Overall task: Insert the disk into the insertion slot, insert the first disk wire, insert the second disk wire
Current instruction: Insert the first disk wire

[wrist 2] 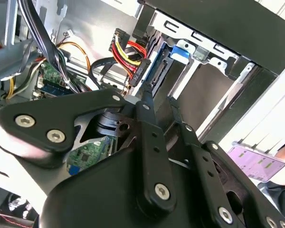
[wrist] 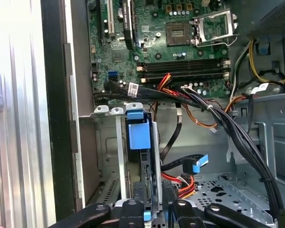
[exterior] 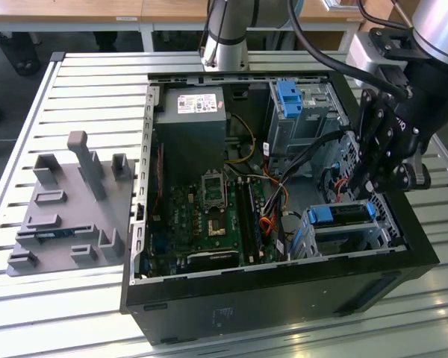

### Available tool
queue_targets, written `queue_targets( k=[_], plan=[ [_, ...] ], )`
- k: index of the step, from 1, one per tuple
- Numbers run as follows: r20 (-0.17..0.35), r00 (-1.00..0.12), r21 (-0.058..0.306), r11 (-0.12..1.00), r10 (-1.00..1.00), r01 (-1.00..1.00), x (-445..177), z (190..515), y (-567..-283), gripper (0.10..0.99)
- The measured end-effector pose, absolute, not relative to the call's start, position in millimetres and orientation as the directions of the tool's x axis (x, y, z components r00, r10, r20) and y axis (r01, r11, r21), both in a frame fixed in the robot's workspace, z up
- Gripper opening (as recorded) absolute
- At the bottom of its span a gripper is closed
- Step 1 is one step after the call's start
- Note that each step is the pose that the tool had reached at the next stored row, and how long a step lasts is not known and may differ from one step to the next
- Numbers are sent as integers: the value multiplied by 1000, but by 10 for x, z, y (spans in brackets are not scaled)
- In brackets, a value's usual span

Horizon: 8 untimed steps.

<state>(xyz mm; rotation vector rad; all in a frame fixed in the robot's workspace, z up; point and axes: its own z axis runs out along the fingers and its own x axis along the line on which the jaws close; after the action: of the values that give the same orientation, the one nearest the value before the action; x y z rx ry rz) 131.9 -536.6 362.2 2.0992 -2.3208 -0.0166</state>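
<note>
The disk (exterior: 342, 215) sits in the insertion slot (exterior: 308, 240), low in the case on the exterior view's right, so I count the first step as done. The two wires look like what is left. A black plug on red and yellow leads (wrist 2: 137, 71) lies just beside the disk's end, and I cannot tell whether it is seated. My gripper (wrist 2: 157, 95) hangs right by that plug, fingers (wrist 2: 146, 102) a narrow gap apart, clamping nothing I can see.
</note>
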Motion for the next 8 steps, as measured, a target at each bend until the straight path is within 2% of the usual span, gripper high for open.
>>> queue_targets(
  k=[8],
  plan=[
    [1,-136,16,136,-991,-991,1334,3610,-5308,298]
  ],
)
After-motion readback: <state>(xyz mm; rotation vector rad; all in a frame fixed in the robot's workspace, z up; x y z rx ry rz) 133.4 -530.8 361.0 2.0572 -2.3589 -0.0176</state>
